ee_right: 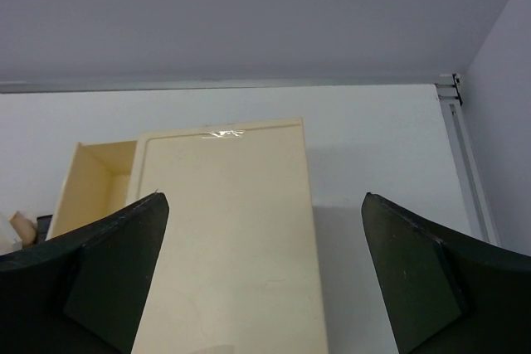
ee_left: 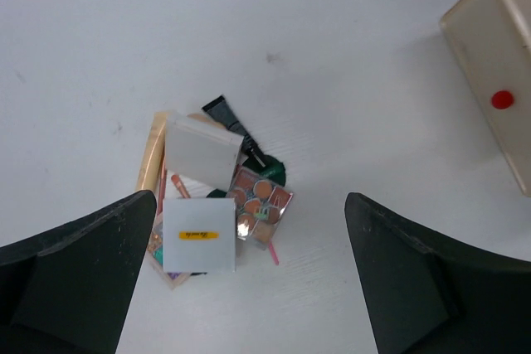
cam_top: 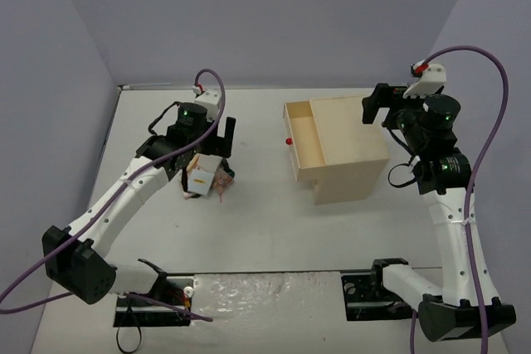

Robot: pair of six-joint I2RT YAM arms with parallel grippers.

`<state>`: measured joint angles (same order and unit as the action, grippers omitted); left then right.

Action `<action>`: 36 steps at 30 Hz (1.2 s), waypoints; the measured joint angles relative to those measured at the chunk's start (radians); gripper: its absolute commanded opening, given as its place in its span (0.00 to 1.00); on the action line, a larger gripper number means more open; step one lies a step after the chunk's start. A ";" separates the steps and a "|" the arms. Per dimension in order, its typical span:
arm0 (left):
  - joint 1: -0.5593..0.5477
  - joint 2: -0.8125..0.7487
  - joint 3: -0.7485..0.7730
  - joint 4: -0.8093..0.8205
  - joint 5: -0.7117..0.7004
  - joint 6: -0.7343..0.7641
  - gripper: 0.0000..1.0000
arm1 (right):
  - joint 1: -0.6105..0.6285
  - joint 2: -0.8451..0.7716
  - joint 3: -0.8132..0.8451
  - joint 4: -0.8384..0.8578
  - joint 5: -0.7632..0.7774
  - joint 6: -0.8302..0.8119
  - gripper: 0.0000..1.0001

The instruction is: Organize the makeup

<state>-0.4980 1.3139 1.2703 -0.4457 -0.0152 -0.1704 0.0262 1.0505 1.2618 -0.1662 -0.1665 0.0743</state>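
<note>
L arm stretches fwd, L gripper (ee_left: 250, 203) spread wide, empty, over the makeup pile (ee_left: 220, 205) at 10 o'clock on the surface (cam_top: 265, 230). R arm upright, R gripper (ee_right: 265, 196) spread too, holding nothing, above the drawer box (cam_top: 340, 155) at 1 o'clock. Its drawer (cam_top: 307, 143) w/ red knob (cam_top: 289, 141) is out. The white case (ee_left: 197, 234) has a yellow label, text unreadable.

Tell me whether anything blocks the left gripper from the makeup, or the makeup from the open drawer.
Nothing visible does. The left gripper hangs open right above the makeup, and only bare table lies between it and the drawer, whose front panel must be cleared from above.
</note>
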 measured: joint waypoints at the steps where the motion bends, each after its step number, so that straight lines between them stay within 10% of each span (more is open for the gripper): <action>1: 0.001 0.003 -0.007 -0.017 -0.034 -0.033 0.97 | 0.022 -0.020 -0.005 0.001 0.003 0.005 1.00; 22: -0.004 0.559 0.303 -0.353 -0.446 -0.654 0.96 | 0.205 -0.171 -0.208 0.042 0.051 0.060 1.00; 36: -0.007 0.758 0.470 -0.472 -0.541 -0.801 0.68 | 0.276 -0.231 -0.259 0.050 0.125 0.049 1.00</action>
<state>-0.5049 2.0714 1.7407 -0.9177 -0.5559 -0.9713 0.3022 0.8199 1.0031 -0.1165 -0.0417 0.1230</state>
